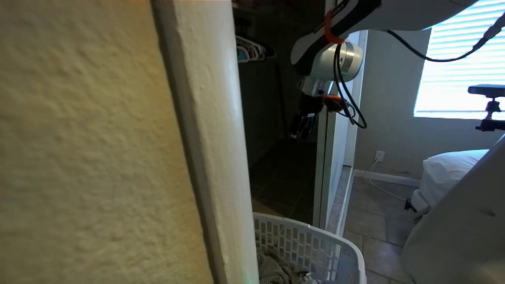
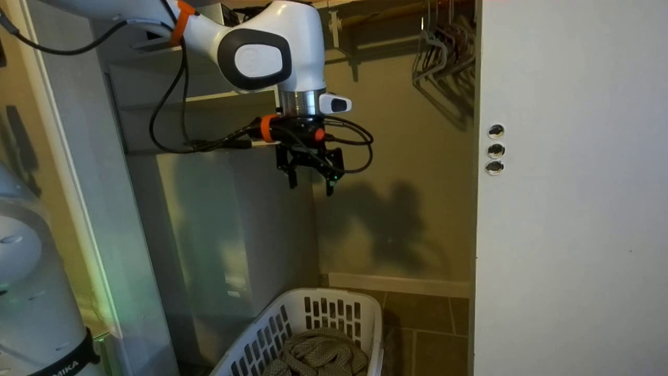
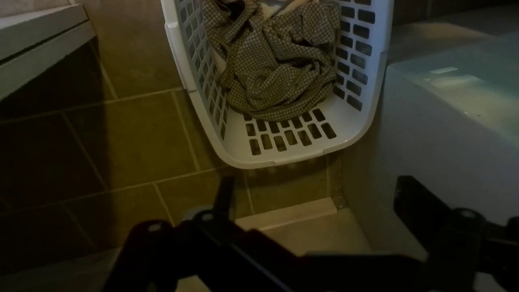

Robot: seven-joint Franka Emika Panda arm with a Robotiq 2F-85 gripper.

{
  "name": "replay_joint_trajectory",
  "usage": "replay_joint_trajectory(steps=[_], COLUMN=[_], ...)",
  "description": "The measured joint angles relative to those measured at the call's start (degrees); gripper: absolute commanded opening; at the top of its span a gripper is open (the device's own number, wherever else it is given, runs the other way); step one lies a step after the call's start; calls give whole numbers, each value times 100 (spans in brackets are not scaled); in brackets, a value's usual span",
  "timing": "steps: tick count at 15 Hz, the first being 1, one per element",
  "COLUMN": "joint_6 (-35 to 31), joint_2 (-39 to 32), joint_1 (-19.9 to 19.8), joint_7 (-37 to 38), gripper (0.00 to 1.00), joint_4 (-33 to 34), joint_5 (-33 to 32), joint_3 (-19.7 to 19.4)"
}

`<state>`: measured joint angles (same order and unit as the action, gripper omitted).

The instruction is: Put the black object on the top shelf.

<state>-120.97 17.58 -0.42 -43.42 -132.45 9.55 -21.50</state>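
My gripper (image 2: 311, 188) hangs inside the closet, pointing down, its black fingers spread apart with nothing between them. In the wrist view the gripper (image 3: 316, 182) likewise stands open, above the floor beyond the basket's end. A dark, partly shadowed gripper (image 1: 303, 134) shows in an exterior view too. No separate black object can be made out; it is hidden or out of view. Behind the arm, at the closet's left side, a shelf edge (image 2: 219, 96) is visible. Higher shelving is partly covered by the arm, so I cannot tell which level is the top shelf.
Below the gripper a white laundry basket (image 2: 374, 318) holds checked cloth (image 3: 275, 73). Hangers (image 2: 436, 57) hang from a rod at upper right. A pale block (image 2: 274, 219) stands under the shelves. A white door (image 2: 569, 235) bounds the opening on the right.
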Motion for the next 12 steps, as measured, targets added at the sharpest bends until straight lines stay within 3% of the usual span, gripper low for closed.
replay_joint_trajectory(steps=[6, 12], joint_6=[194, 1112], joint_2=[482, 582], joint_1=[77, 767], joint_7=[0, -444], gripper=[100, 100], joint_4=[304, 1107], joint_5=[-181, 124], joint_3=[941, 1309])
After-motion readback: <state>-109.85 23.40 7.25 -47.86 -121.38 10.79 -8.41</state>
